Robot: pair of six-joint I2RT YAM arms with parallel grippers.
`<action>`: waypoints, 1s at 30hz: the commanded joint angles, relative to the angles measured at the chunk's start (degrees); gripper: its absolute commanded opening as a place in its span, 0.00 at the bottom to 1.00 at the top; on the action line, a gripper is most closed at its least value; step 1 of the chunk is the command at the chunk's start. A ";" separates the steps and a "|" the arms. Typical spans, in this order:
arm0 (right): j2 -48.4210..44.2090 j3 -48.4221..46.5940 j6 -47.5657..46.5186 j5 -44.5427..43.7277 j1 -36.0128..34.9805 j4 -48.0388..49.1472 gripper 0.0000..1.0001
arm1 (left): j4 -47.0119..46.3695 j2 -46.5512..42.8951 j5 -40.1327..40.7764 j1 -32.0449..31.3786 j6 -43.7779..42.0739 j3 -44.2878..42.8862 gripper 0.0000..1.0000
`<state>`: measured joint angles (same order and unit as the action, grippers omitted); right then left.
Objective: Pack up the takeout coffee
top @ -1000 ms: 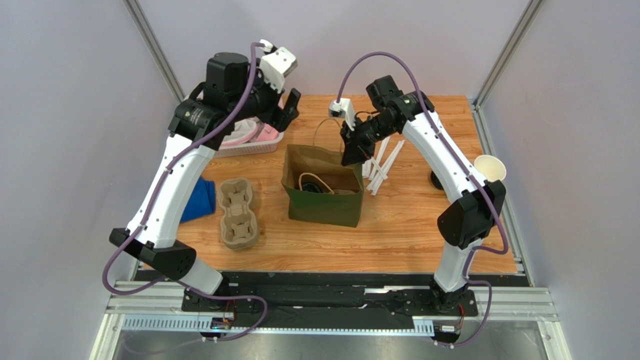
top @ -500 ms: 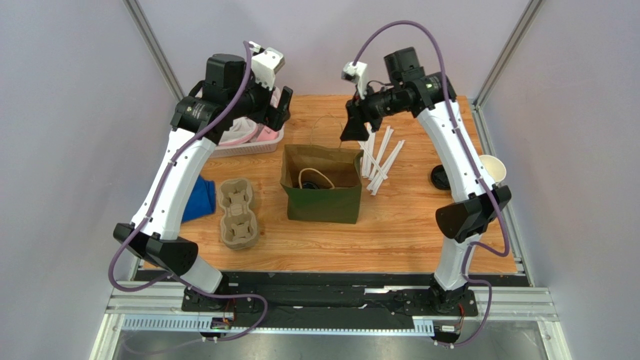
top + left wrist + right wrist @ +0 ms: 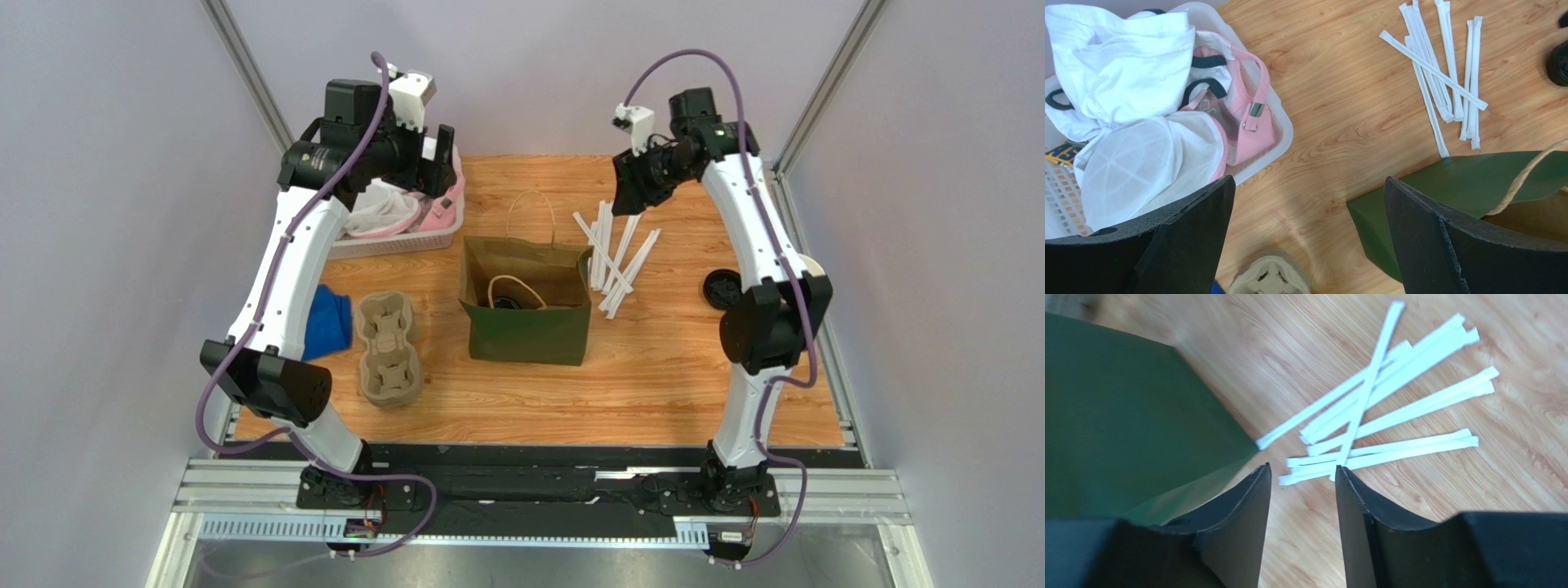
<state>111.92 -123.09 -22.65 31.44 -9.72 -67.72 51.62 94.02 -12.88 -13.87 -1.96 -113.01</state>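
The green paper bag (image 3: 528, 321) stands open mid-table, its rope handle lying inside; it also shows in the left wrist view (image 3: 1462, 193) and the right wrist view (image 3: 1118, 416). A round black lid (image 3: 720, 289) lies on the table to the bag's right. Of the paper cup, only a pale sliver (image 3: 815, 262) shows behind the right arm's elbow. My left gripper (image 3: 439, 159) (image 3: 1309, 180) is wide open and empty, high over the white basket's edge. My right gripper (image 3: 628, 190) (image 3: 1303, 467) is empty, its jaws a narrow gap apart, high over the straws.
A white basket (image 3: 405, 239) of white and pink cloth (image 3: 1137, 92) sits at the back left. A pulp cup carrier (image 3: 390, 349) and a blue item (image 3: 325, 321) lie left of the bag. Several wrapped white straws (image 3: 613, 251) (image 3: 1389, 416) lie right of the bag.
My right arm has pulled back toward the far edge. My right gripper left the bag's rim and moved right over the straws. My left gripper moved left over the basket.
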 commanded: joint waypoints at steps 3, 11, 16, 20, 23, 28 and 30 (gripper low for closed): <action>8.31 0.74 -3.80 -13.84 -2.41 4.71 0.44 | 0.85 1.17 -2.67 1.91 1.17 -1.51 0.99; 14.20 3.64 -6.70 -17.64 -3.99 5.85 0.37 | 1.73 0.99 -2.58 2.35 0.37 0.86 0.98; 15.61 4.70 -6.61 -18.34 -4.26 7.34 0.36 | 2.35 1.08 -3.37 2.35 0.20 1.83 0.98; 17.01 4.52 -6.44 -18.43 -4.61 8.40 0.36 | 2.44 1.25 -4.08 2.44 0.37 2.36 0.98; 18.24 4.52 -6.44 -18.61 -4.96 9.01 0.35 | 2.61 1.52 -4.52 2.36 0.20 2.18 0.98; 20.09 4.43 -6.35 -18.87 -5.84 9.45 0.34 | 3.40 2.13 -4.25 2.44 -0.15 1.48 0.98; 20.62 4.70 -6.52 -19.22 -5.93 9.98 0.34 | 3.58 2.13 -4.25 2.44 -0.24 1.65 0.98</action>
<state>131.61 -118.37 -27.94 13.15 -14.92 -60.29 54.68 95.92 -16.32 -11.90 -1.78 -110.61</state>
